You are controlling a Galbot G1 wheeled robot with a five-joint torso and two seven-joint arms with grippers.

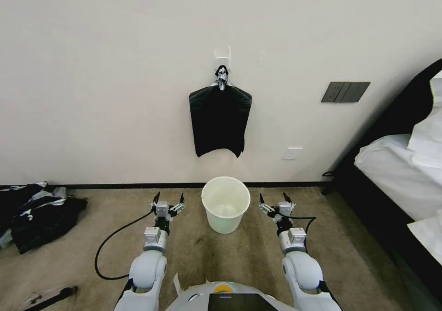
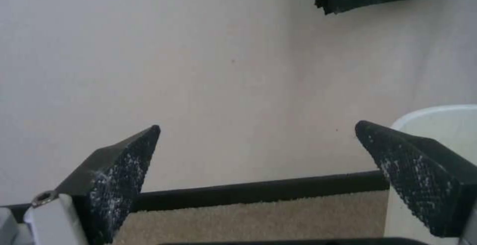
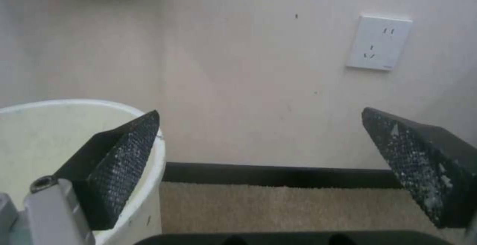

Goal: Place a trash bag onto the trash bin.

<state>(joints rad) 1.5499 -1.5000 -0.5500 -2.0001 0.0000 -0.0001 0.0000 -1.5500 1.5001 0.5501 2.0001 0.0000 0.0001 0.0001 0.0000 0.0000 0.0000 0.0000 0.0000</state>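
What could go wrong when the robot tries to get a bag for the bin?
The bundle of black bags hangs high on a wall hook, so a pull might bring several bags. The light, empty trash bin sits between the open left tool and right tool; a bump might tip it.

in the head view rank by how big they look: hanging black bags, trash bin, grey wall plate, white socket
1. hanging black bags
2. trash bin, nearly as large but nearer the camera, so unsure
3. grey wall plate
4. white socket
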